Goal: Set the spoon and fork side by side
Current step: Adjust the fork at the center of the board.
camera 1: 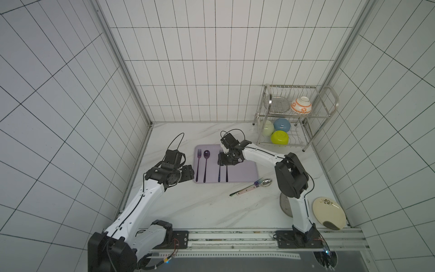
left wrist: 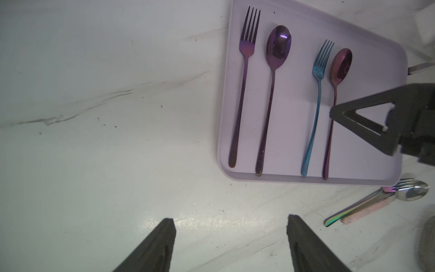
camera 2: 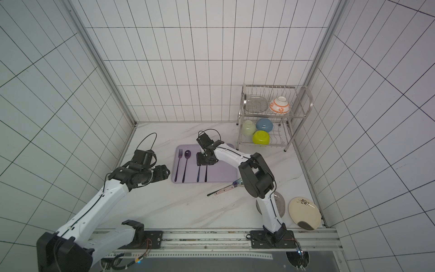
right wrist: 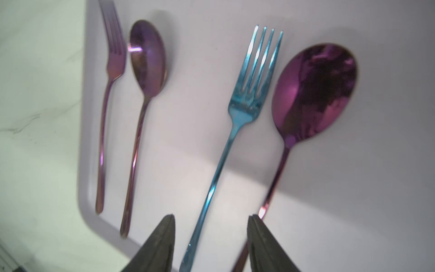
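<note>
On the lavender tray (camera 1: pixel 247 172) I count four pieces in two pairs, all with heads pointing away from the arms' bases. At the tray's left edge lie a purple fork (camera 1: pixel 199 164) and a purple spoon (camera 1: pixel 206 164), parallel and just apart. Toward the tray's middle lie the blue fork (right wrist: pixel 235 131) and the magenta spoon (right wrist: pixel 313 94), side by side, the fork's tines close against the spoon's bowl. The fork is glossy teal with four tines and a thin, slightly curved handle. The spoon has a mirror-like oval bowl and a slim handle.

My right gripper (right wrist: pixel 211 217) hangs over the tray with its jaws apart, straddling the fork's handle end and gripping nothing. My left gripper (left wrist: pixel 229 217) sits off the tray's left edge over bare marble, jaws wide and empty.

Beyond the tray's far right corner, the dish rack (camera 1: pixel 327 115) has an orange-patterned bowl (camera 1: pixel 301 105) on its upper shelf, and blue (camera 1: pixel 282 124), pale green (camera 1: pixel 267 128) and lime (camera 1: pixel 279 137) bowls below.

Just off the tray's near right corner, a rainbow fork (left wrist: pixel 400 182) and a silver spoon (left wrist: pixel 413 192) lie together.
</note>
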`<state>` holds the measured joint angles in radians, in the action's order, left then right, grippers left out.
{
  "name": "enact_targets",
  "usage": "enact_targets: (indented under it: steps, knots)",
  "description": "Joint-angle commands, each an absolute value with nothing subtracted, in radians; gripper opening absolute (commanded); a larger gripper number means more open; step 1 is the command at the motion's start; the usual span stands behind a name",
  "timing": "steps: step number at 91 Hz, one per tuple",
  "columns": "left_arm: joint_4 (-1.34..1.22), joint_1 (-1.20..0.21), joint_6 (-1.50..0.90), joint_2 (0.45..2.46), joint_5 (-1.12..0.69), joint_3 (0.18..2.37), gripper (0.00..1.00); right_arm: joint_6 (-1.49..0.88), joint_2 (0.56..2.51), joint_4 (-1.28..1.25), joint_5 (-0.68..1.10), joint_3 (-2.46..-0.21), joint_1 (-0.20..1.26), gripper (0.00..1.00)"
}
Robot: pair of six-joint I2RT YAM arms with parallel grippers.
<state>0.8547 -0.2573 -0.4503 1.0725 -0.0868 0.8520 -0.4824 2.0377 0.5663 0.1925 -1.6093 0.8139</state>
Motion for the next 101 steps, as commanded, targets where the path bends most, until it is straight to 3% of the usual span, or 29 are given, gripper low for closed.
enact_targets:
  steps: [1,26,45,77,101]
  knots:
    - [0.803,-0.299,-0.434,1.099,-0.128,0.876,0.81,-0.467,1.791,0.598,0.149,-1.488,0.803,0.56]
    - [0.679,-0.716,-0.411,1.333,-0.064,0.956,0.82,-0.611,1.259,0.609,0.076,-0.944,0.53,0.54]
    - [0.586,-0.986,-0.347,1.634,-0.092,1.106,0.8,-0.674,1.005,0.672,0.022,-0.743,0.382,0.52]
    - [0.587,-1.022,-0.289,1.893,-0.046,1.304,0.71,-0.683,0.953,0.693,0.046,-0.684,0.349,0.47]
    - [0.587,-1.003,-0.228,1.992,-0.178,1.37,0.6,-0.67,0.97,0.696,0.057,-0.688,0.343,0.45]
